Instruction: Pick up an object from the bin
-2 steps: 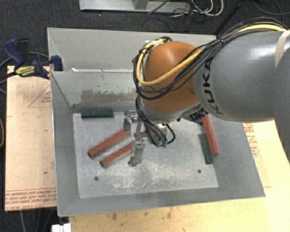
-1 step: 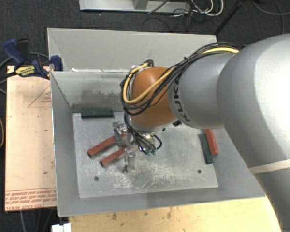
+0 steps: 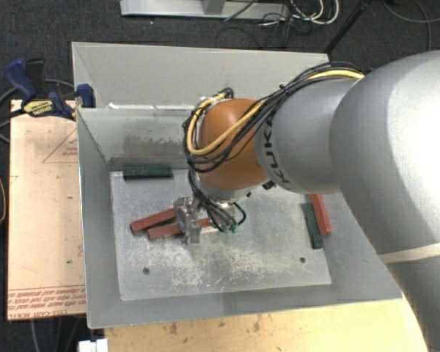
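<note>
My gripper is low over the bin floor, left of centre, under the arm's orange wrist cover. It stands at the right end of two reddish-brown bars that lie side by side, pointing left; their right ends run in under it. A dark green bar lies apart from it along the back wall at the left.
By the bin's right wall lie a dark green bar and a red bar, side by side, partly under the arm. The arm's thick grey body covers the bin's right back corner.
</note>
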